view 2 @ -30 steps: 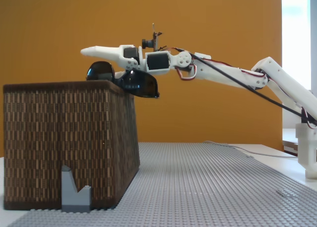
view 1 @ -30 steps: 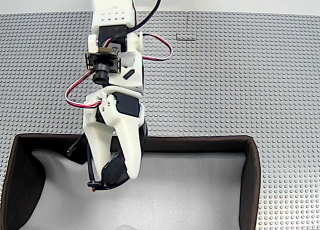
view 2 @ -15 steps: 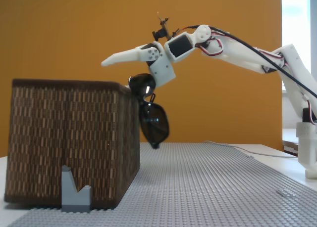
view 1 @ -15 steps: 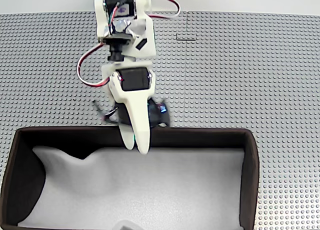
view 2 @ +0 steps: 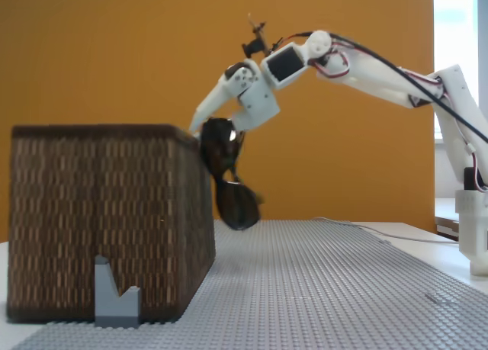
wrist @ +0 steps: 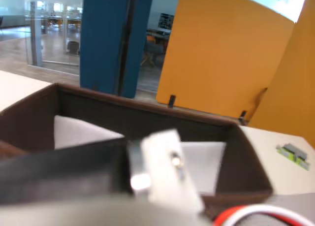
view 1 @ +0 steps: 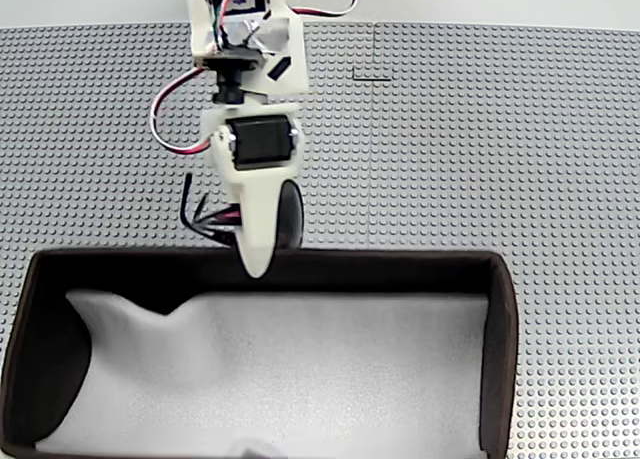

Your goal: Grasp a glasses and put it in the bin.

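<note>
Right now you are mid-way through the drop-off, and it looks shaky: the glasses [view 2: 229, 175] hang outside the bin [view 2: 107, 220], dangling against its near wall just below the rim, above the studded desk [view 1: 500, 159]. You have the jaws [view 2: 210, 125] clenched on the glasses' upper part, as far as the side view shows, with the tip at the bin's edge. Your next move, I judge, calls for lifting the glasses clear of the rim and reaching forward over the white lining [view 1: 300, 369] before letting go.

Bin [view 1: 505, 309] wall before pincer [view 1: 256, 264]; interior open.
</note>
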Action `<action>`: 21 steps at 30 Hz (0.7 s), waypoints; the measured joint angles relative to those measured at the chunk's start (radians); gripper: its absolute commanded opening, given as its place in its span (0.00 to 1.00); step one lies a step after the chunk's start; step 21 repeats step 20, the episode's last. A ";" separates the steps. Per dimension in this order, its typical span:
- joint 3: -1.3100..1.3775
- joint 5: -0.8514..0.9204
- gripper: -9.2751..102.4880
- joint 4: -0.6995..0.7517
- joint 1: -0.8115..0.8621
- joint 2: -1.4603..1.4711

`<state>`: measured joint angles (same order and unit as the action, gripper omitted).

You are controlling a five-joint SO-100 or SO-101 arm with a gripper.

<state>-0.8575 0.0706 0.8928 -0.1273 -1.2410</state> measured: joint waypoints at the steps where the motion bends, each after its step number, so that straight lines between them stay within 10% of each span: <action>1: -0.017 -0.006 0.08 0.000 0.005 -0.046; 12: 0.044 0.008 0.08 -0.026 -0.015 -0.379; 21: 0.063 0.098 0.08 -0.423 -0.020 -0.310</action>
